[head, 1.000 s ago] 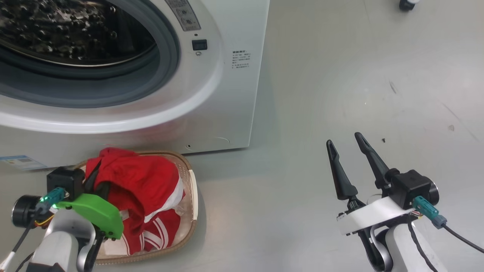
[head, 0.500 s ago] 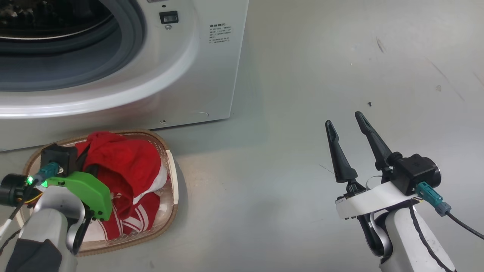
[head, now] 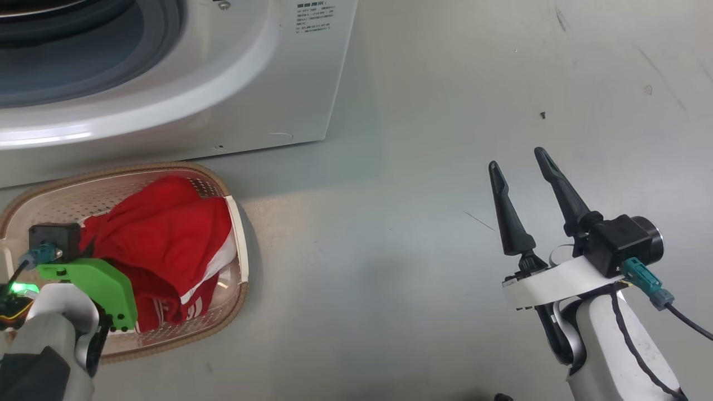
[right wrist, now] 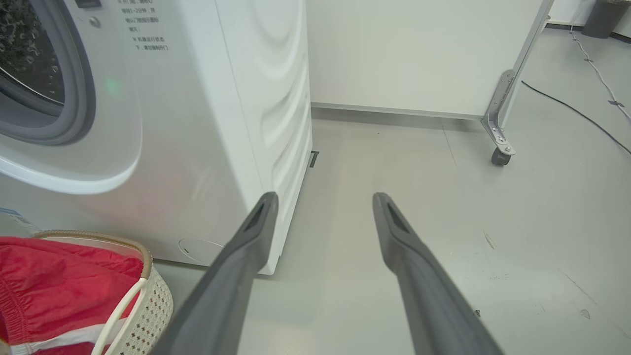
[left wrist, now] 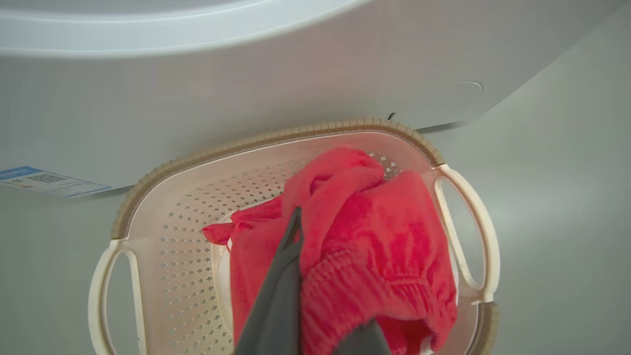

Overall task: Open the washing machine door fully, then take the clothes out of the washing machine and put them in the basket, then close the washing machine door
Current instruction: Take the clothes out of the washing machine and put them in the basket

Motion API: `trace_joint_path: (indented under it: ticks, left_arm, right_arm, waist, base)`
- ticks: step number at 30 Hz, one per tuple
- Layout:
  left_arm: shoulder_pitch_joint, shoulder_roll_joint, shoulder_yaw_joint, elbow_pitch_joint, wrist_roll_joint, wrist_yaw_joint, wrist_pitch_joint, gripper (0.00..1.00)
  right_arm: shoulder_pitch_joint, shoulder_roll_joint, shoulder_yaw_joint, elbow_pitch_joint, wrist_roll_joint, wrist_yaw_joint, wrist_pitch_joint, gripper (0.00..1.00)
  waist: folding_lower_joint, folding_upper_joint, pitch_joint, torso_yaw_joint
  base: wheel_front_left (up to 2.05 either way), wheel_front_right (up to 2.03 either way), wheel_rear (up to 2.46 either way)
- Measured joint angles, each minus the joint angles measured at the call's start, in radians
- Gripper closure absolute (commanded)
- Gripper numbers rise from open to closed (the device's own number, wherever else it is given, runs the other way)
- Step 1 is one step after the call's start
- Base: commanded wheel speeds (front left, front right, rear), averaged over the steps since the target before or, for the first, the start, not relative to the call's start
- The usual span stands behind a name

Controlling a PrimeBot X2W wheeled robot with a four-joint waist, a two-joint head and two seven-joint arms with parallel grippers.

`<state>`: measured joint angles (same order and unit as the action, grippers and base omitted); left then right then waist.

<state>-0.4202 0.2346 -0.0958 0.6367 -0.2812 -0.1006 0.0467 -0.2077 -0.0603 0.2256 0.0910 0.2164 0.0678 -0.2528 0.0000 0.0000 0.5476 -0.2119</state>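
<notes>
- We see a smooth, pale grey floor [head: 423, 267] beneath and all around the right tool [head: 517, 159], with a soft sheen of light on it.
- Just beyond the tool's tips lies a small dark speck [head: 542, 115]; further to its right are faint scuff marks [head: 648, 89].
- Well ahead of the tool stands a white panel [right wrist: 404, 49] with a grey metal frame along its foot.
- Ahead and to the right, a metal leg [right wrist: 500, 106] ends in a dark caster [right wrist: 498, 158].
- Past the leg a black cable [right wrist: 577, 112] crosses the floor, and a dark bin [right wrist: 604, 17] stands farther off.
</notes>
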Motion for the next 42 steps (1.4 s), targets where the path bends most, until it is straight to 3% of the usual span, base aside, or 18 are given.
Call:
trace_joint_path:
  ticks: [20,21,22,23,24,42]
  left_arm:
    - [-0.117,-0.011,0.076,0.251,-0.040,0.087,-0.008,1.00]
    - [-0.119,-0.011,0.078,0.260,-0.040,0.087,-0.009,0.97]
    - [-0.121,-0.011,0.078,0.267,-0.040,0.087,-0.012,0.55]
    - [-0.124,-0.011,0.078,0.274,-0.040,0.087,-0.019,0.04]
    - [-0.129,-0.012,0.078,0.281,-0.040,0.087,-0.022,0.00]
    - [-0.156,-0.037,0.056,0.408,-0.042,0.063,-0.096,0.00]
  right_arm:
    - [-0.015,-0.021,0.009,-0.014,-0.040,-0.001,0.000,0.00]
    - [-0.015,-0.020,0.011,-0.014,-0.041,-0.001,0.000,0.00]
    - [-0.016,-0.020,0.012,-0.014,-0.042,-0.001,0.000,0.00]
    - [-0.017,-0.020,0.012,-0.014,-0.042,0.000,0.000,0.00]
    - [-0.019,-0.020,0.012,-0.014,-0.042,0.000,0.000,0.00]
    - [-0.020,-0.011,0.027,0.039,-0.040,0.002,0.000,0.00]
  waist:
    - [0.0000,0.0000,0.077,0.029]
    - [0.0000,0.0000,0.077,0.028]
    - [0.0000,0.0000,0.077,0.028]
    - [0.0000,0.0000,0.077,0.027]
    - [0.0000,0.0000,0.076,0.027]
    - [0.0000,0.0000,0.003,0.038]
  base:
    - [0.00,0.00,0.00]
    - [0.00,0.00,0.00]
    - [0.00,0.00,0.00]
    - [0.00,0.00,0.00]
    - [0.00,0.00,0.00]
    - [0.00,0.00,0.00]
